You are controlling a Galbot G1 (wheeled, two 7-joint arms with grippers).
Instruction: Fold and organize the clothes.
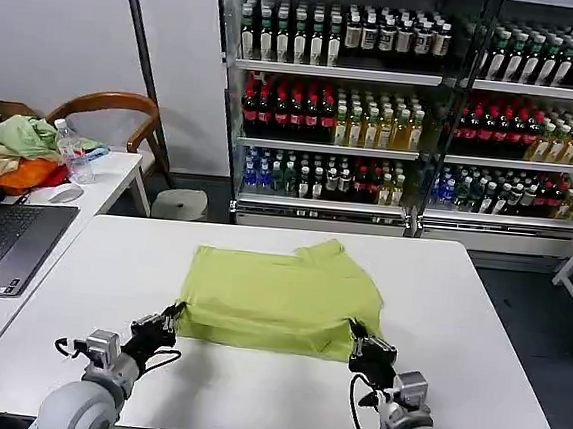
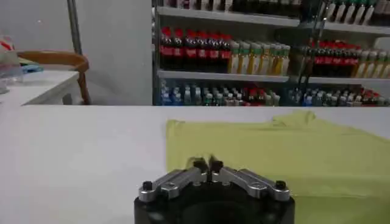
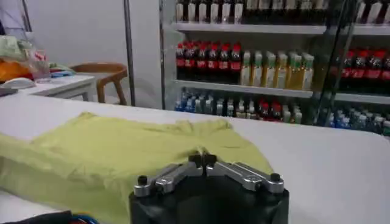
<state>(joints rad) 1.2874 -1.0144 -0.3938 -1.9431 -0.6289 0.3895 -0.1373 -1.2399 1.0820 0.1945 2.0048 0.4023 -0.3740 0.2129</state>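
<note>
Since the fold depends on where the near hem sits, that first:
shirt: lime T-shirt (image 1: 279,299) lies mid-table, long axis running left-right, already doubled along the near edge (looks like 2 layers there).
left gripper (image 1: 169,320): at the near-left corner, fingers pinched together on the hem.
right gripper (image 1: 363,344): at the near-right corner, clamped on the cloth too.
nearer arm: neither, each has its own corner.
direction: shirt lies straight ahead of both.
room: bare white table (image 1: 478,322) beyond and on both sides; laptop (image 1: 3,245) sits well apart on the left.
</note>
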